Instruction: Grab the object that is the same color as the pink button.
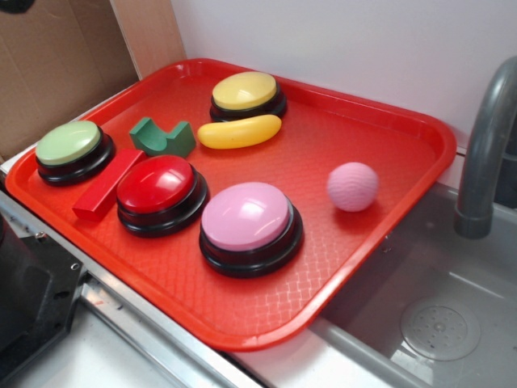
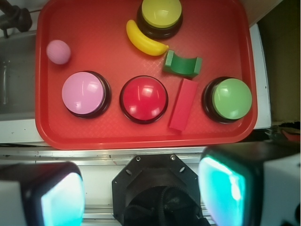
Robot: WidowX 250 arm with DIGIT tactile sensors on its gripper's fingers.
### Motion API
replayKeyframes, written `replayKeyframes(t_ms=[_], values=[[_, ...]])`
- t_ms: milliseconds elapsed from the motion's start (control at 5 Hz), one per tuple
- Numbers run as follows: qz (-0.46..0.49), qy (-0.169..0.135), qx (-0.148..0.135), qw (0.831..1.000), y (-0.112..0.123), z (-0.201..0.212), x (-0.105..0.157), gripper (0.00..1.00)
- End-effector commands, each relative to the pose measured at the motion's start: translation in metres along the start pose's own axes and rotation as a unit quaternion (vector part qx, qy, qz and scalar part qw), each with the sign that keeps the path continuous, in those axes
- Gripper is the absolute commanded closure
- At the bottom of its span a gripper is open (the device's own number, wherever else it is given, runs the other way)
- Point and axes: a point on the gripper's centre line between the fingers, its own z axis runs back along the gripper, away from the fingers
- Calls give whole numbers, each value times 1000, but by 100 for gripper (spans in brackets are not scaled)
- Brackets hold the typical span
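Note:
A small light-pink dimpled ball (image 1: 352, 186) lies on the red tray (image 1: 266, 315) at its right side, apart from the other things; in the wrist view the ball (image 2: 59, 52) is at the tray's upper left. The pink button (image 1: 247, 218) with a glossy dome on a black base stands left of the ball, but below it in the wrist view (image 2: 84, 93). My gripper (image 2: 141, 195) is open and empty, high above the robot's black base, off the tray's near edge. Its teal pads (image 2: 221, 188) stand wide apart. The gripper itself does not show in the exterior view.
On the tray stand a red button (image 1: 157, 187), a green button (image 1: 71, 147) and a yellow button (image 1: 245, 93). A yellow banana (image 1: 239, 132), a green arch block (image 1: 161, 137) and a red bar (image 1: 105, 184) lie between them. A sink with a grey faucet (image 1: 485, 153) is right of the tray.

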Motion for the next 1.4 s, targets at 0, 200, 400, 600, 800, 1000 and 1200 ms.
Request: replayKeyframes(t_ms=[0,200,400,600,800,1000,1200], values=[[0,0,0,1000,0,0,0,0],[-20,-9,2,1000,-11,-20,27,0],[-76,-9,-10,997,-26,-36,54,0],[-157,-12,-25,987,-44,-59,81,0],[-218,-33,-43,974,-61,-94,109,0],[-268,-46,-26,962,-78,-124,132,0],[-287,-61,-38,955,-87,-149,142,0]])
